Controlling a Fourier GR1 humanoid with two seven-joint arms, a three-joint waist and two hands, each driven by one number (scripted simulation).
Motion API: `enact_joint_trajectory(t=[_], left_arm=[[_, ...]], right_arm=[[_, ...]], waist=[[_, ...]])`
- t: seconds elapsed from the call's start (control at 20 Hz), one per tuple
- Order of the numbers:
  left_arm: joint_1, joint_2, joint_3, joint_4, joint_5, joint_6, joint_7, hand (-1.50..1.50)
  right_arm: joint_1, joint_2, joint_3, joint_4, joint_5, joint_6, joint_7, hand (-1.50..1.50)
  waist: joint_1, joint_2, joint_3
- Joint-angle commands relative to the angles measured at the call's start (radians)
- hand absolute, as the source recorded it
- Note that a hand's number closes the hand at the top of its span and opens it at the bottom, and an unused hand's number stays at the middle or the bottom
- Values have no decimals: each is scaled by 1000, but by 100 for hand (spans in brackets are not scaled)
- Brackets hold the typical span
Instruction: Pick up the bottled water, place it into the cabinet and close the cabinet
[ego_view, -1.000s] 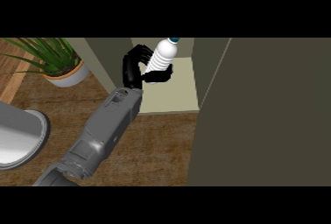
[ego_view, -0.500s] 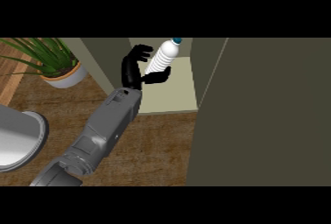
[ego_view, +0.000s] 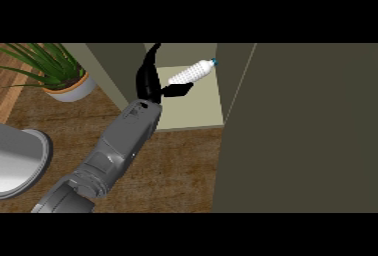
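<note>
Lying tilted on the pale shelf (ego_view: 196, 117) of the olive-green cabinet (ego_view: 310, 125), the white ribbed water bottle with a blue cap (ego_view: 190, 73) points toward the rear right corner. Just beside it, the left hand (ego_view: 151, 80) has straight fingers, holding nothing. A potted green plant (ego_view: 55, 70) stands left.

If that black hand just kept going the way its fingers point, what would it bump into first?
The left hand points up into the open cabinet, with the bottled water lying tilted beside its thumb. Going straight on, it would probably meet the cabinet's back wall first, though depth is hard to judge from above.
</note>
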Motion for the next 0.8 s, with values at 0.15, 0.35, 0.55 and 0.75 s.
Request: enact_joint_trajectory(t=[0.15, 0.35, 0.55, 0.75], left_arm=[[12, 0, 20, 24, 1, 25, -11, -150], [15, 15, 36, -3, 9, -61, -48, -150], [72, 0, 92, -116, 72, -209, -187, 150], [75, 1, 113, -173, 133, -324, -249, 150]], right_arm=[[-5, 6, 16, -49, 23, -1, 42, -150], [34, -15, 46, -81, 45, -7, 27, -150], [8, -22, 11, -68, 9, 2, 29, -150], [-28, 6, 20, -58, 19, -15, 68, -150]], waist=[[10, 6, -2], [9, 2, -2], [14, 2, -3], [16, -3, -3]])
